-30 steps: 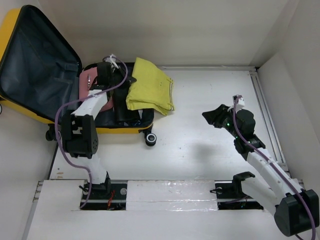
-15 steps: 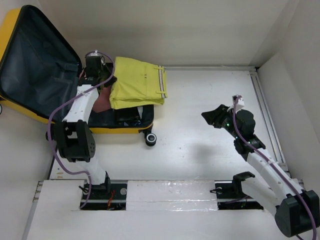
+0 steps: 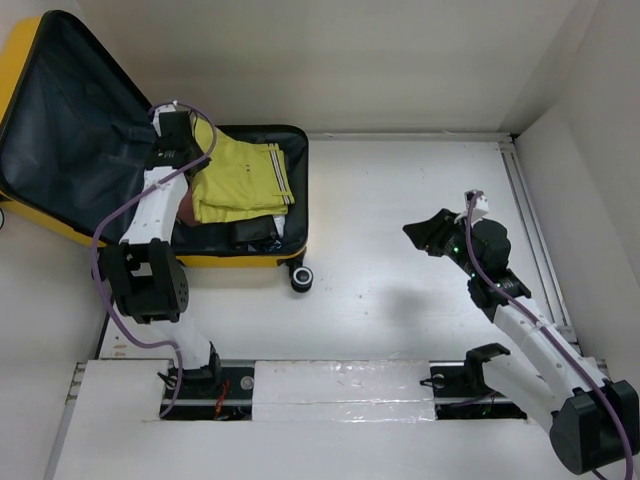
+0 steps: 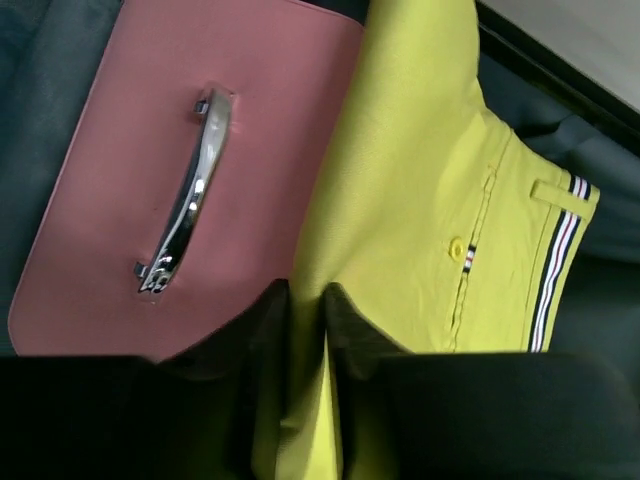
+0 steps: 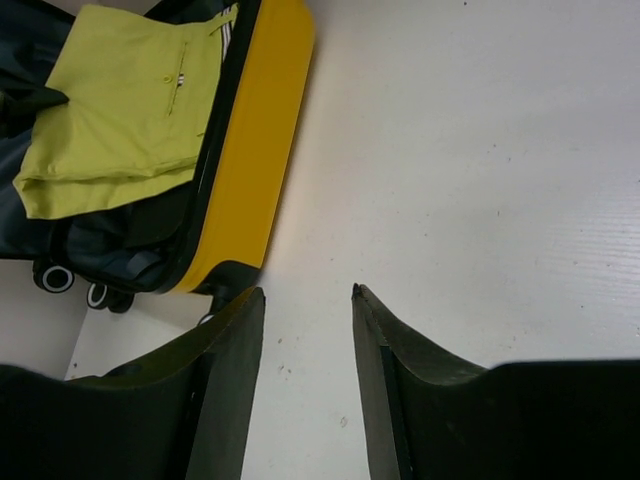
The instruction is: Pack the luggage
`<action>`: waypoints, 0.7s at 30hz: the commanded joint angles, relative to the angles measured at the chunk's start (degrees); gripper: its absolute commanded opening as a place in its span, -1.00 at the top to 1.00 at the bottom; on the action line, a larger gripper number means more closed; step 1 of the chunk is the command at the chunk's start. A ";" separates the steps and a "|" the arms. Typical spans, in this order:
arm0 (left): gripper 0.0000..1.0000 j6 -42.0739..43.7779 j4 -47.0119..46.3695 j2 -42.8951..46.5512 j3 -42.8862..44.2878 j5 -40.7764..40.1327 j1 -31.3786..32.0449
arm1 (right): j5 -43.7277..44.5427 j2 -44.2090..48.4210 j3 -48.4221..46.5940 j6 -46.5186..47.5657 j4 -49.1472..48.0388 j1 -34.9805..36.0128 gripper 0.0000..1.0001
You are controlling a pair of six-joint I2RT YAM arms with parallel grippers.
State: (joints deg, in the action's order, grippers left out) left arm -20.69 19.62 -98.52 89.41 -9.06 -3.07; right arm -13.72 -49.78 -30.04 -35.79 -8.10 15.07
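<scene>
The yellow luggage (image 3: 262,259) lies open at the table's far left, its grey-lined lid (image 3: 70,120) tilted back. A folded yellow garment (image 3: 240,180) rests inside the base, partly over a pink pouch (image 4: 180,170) with a metal handle. My left gripper (image 4: 308,300) is shut on a fold of that garment at its left edge, over the case near the lid hinge (image 3: 178,135). My right gripper (image 5: 305,295) hangs open and holds nothing, above bare table right of the case (image 3: 425,232). From the right wrist the case's yellow side (image 5: 250,150) and the garment (image 5: 120,110) show.
Dark items (image 3: 255,229) lie in the case under the garment. A caster wheel (image 3: 300,279) sticks out at the case's near right corner. White walls (image 3: 585,150) box in the table at the back and right.
My left gripper has dragged the yellow garment leftward, from overhanging the case's right rim to lying inside the base. The right arm has stayed put.
</scene>
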 commanded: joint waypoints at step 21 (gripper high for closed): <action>-0.31 -12.97 15.80 39.71 -9.50 -47.78 -4.31 | -2.19 -10.59 -7.93 7.13 -2.98 12.44 1.00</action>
State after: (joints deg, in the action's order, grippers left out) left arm -29.67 28.03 -59.90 84.07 -44.40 -5.96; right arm -13.82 -58.59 -34.83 -31.22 -8.16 26.06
